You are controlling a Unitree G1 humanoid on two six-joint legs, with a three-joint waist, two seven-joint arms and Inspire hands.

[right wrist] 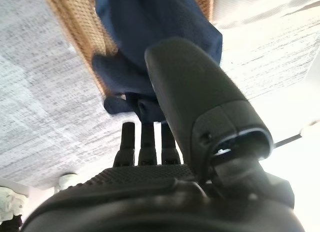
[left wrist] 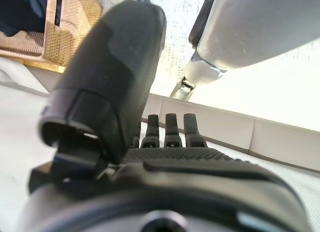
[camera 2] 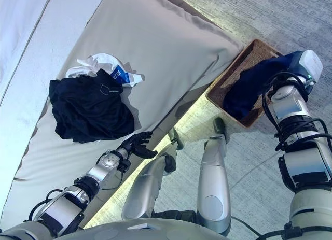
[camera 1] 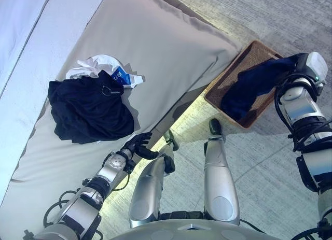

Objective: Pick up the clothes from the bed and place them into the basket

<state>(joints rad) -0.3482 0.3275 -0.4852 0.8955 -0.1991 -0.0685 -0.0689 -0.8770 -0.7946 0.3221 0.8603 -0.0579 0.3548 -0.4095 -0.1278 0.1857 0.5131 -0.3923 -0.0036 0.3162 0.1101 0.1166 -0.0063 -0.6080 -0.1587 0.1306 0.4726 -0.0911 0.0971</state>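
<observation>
Clothes in two lots: a dark navy garment (camera 1: pixel 251 87) lies by my right hand (right wrist: pixel 165 106) and drapes down into the woven basket (camera 1: pixel 220 84), which stands on the carpeted floor (camera 1: pixel 290 22) just beside the bed's edge. In the right wrist view I see the thumb and fingers opening at the blue fabric, so that hand is letting the garment go above the basket's far rim. On the bed (camera 1: pixel 155 48), a black garment (camera 1: pixel 88 110) lies crumpled in a heap on the beige cover, with a white garment (camera 1: pixel 98 64) bunched touching its far side and partly under it; a small blue patch shows on the white one. My left hand (camera 1: pixel 137 145) sits low at the near edge of the bed, near the black heap but apart from it, fingers loosely bent and relaxed, holding nothing.
</observation>
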